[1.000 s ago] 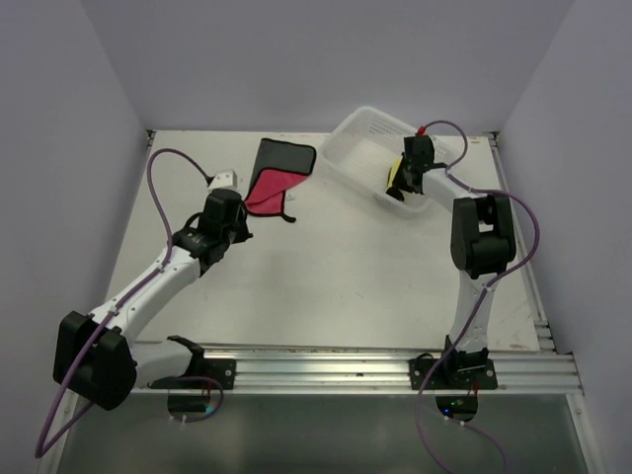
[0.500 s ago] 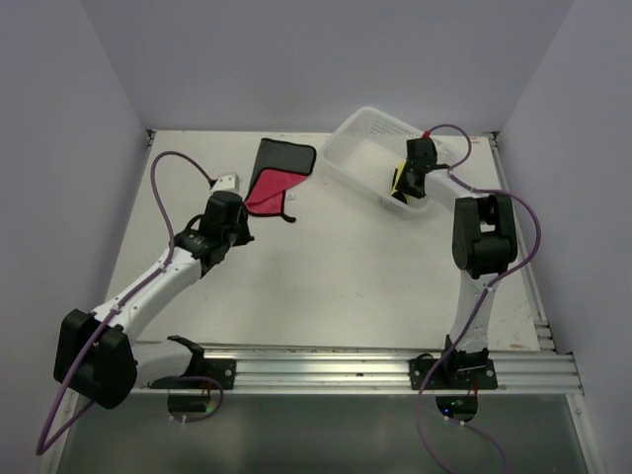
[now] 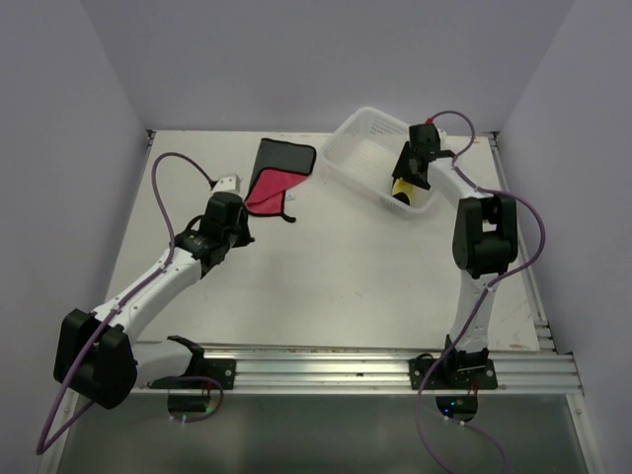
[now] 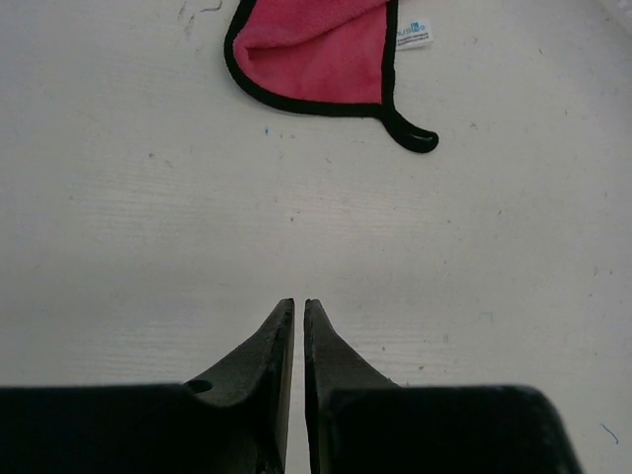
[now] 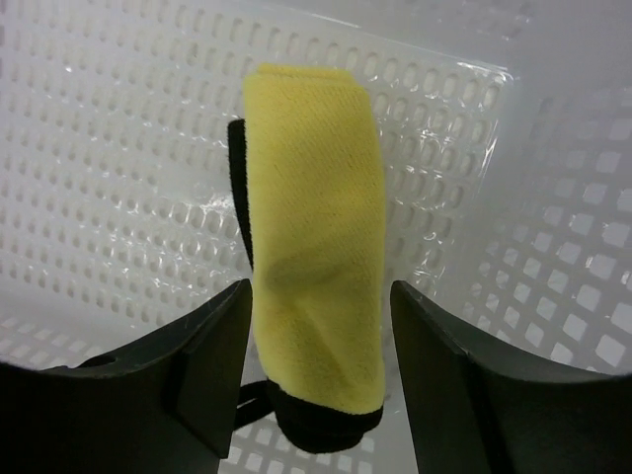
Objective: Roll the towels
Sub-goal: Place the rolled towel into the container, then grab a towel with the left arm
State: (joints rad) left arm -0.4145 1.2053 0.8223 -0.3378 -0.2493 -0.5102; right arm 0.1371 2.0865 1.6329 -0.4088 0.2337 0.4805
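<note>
Right fingers straddle the yellow roll, wide open, gripping nothing; left fingers are shut, empty. Clip it pulling out and it probably unrolls.

Pink towel on table, yellow roll in basket

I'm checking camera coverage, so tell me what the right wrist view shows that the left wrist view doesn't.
Only the right wrist view: a rolled yellow towel lying in the white perforated basket, with the right gripper open, a finger on either side of it. Only the left wrist view: a pink towel with black trim lying unrolled on the white table, ahead of the left gripper, which is shut on nothing. Both: black fingers at the bottom edge and one towel ahead.
</note>
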